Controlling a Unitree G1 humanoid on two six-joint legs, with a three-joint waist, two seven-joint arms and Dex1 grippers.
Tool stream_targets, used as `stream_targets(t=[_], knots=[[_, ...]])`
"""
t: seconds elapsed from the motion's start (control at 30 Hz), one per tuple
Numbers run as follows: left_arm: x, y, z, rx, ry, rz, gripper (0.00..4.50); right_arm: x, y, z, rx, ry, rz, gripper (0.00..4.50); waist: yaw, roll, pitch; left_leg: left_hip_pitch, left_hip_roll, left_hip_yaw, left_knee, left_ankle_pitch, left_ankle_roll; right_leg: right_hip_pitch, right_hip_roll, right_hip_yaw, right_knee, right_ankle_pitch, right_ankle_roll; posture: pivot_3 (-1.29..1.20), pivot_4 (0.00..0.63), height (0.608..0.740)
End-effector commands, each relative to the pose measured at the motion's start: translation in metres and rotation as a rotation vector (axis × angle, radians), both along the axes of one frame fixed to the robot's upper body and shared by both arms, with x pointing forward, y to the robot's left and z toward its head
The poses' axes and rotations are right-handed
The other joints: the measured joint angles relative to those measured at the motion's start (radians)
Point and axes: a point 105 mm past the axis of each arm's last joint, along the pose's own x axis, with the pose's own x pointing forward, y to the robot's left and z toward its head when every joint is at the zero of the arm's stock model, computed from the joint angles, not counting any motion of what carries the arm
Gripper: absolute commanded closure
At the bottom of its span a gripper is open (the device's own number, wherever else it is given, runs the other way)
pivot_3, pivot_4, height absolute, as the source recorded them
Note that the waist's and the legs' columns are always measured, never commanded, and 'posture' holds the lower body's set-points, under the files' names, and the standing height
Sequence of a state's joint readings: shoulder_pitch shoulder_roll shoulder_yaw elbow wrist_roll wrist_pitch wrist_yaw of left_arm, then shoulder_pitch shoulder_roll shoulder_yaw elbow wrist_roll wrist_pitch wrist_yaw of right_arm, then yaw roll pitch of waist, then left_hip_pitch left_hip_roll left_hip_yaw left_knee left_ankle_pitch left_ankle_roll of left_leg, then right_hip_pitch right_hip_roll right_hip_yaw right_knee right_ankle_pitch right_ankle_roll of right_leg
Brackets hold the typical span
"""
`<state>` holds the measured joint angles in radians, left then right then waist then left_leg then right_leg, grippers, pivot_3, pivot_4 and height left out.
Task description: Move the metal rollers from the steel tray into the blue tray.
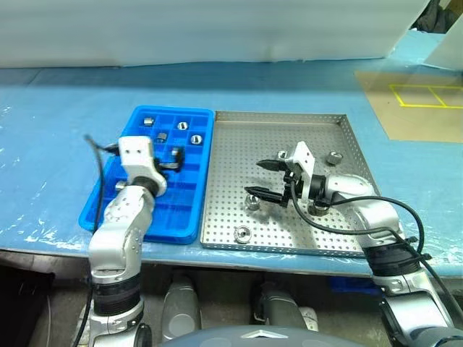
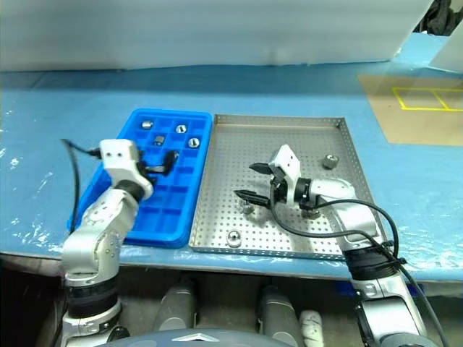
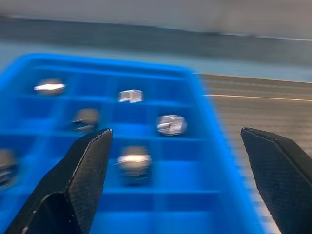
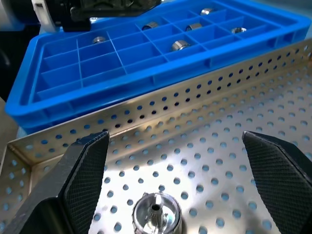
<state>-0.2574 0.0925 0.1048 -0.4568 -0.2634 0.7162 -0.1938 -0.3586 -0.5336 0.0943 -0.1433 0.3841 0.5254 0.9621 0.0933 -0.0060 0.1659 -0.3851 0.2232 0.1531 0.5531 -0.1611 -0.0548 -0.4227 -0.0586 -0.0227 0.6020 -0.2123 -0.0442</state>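
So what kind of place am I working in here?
Probably a workshop or lab sorting bench: a perforated steel tray of metal rollers, a compartmented blue tray, and a table under blue plastic sheeting.

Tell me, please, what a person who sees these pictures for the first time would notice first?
Probably the blue tray, bright on the table, with several metal rollers in its far compartments and the open left gripper above it. Beside it lies the steel tray; there the right gripper is open, with one roller lying below its fingers, not yet gripped. A few more rollers lie scattered on that tray.
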Motion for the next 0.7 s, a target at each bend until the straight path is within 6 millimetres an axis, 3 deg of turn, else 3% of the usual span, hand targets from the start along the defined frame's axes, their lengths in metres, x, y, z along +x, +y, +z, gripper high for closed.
stream_targets(t=[0.03,0.13,0.33,0.7], knots=[[-0.001,-0.031,0.016,0.023,-0.071,-0.232,0.06,-0.012,-0.006,0.014,0.014,-0.02,0.002,0.0,-0.008,0.0,0.0,0.001,0.0,0.0,0.0,0.0,0.0,0.0,0.0,0.0,0.0,0.0,0.0,-0.1,0.15,0.74],[-0.001,-0.05,0.012,0.079,-0.059,-0.418,0.06,-0.019,-0.012,0.012,-0.003,-0.008,-0.028,0.0,-0.025,0.0,0.0,0.002,0.0,0.0,-0.001,0.001,-0.001,0.0,0.001,0.001,0.001,0.0,0.0,-0.16,0.15,0.74],[-0.008,-0.064,-0.017,0.257,0.068,-0.71,0.06,-0.029,-0.023,0.006,-0.02,0.002,-0.107,0.0,-0.056,0.001,0.0,0.003,0.0,0.002,-0.001,0.001,-0.002,0.0,0.001,0.002,0.001,0.0,0.0,-0.26,0.15,0.74],[-0.012,-0.084,-0.033,0.368,0.134,-0.945,0.06,-0.042,-0.029,0.002,-0.025,0.02,-0.177,0.0,-0.082,0.001,-0.001,0.005,0.0,0.003,0.0,0.001,-0.002,0.002,0.001,0.004,0.002,0.0,0.0,-0.34,0.15,0.74]])
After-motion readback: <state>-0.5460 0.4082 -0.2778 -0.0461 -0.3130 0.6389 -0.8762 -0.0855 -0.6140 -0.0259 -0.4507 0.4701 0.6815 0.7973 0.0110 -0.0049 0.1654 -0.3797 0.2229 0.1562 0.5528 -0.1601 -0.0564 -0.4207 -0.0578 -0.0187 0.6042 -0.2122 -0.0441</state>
